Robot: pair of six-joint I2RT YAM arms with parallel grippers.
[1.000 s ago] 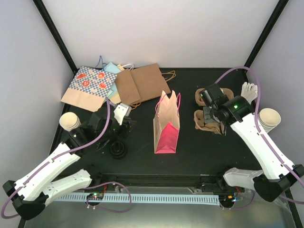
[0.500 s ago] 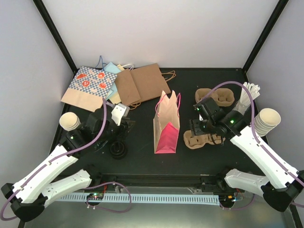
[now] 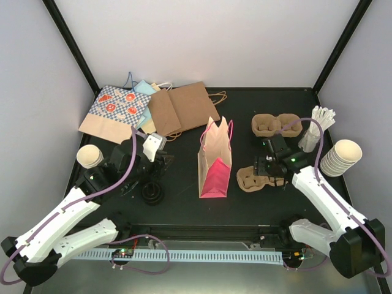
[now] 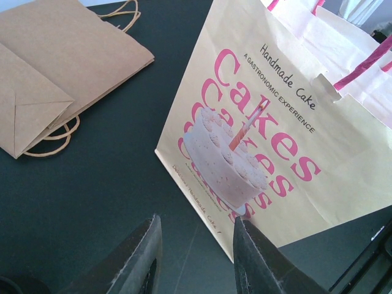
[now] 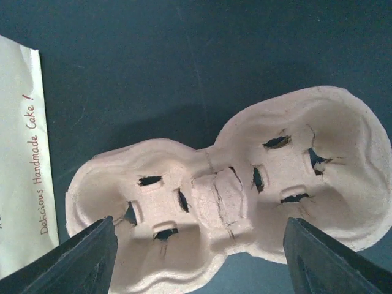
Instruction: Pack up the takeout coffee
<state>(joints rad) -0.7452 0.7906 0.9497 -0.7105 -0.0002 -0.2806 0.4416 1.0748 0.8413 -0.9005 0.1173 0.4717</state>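
Takeout coffee cups with black lids fitted cannot be made out in any view, so where they are cannot be told. A black table (image 3: 245,101) carries the packing supplies.

At the centre stands an upright cream and pink paper gift bag (image 3: 215,160) with pink handles, its mouth open upward. The left wrist view shows its side printed with "Cakes" and a cake drawing (image 4: 275,122).

The left gripper (image 3: 164,160) is raised well up, just left of the bag and pointing toward it. Its fingers (image 4: 142,257) stand partly apart with only bare table between them, pinching nothing.

The right gripper (image 3: 269,170) hangs over a tan moulded-pulp two-cup carrier (image 3: 251,179) lying flat just right of the bag. Seen from the right wrist, the carrier (image 5: 226,190) has both cup wells empty. The fingers (image 5: 86,257) are spread wide above it, not touching it.

A second tan pulp carrier (image 3: 275,125) lies farther back on the right. A stack of lidless cream paper cups (image 3: 342,156) stands at the right edge, with another lidless cream cup stack (image 3: 90,156) at the left edge. A stack of loose black lids (image 3: 152,193) sits near the left arm. Flat brown paper bags (image 3: 180,109) and a patterned bag (image 3: 113,110) lie at the back left.
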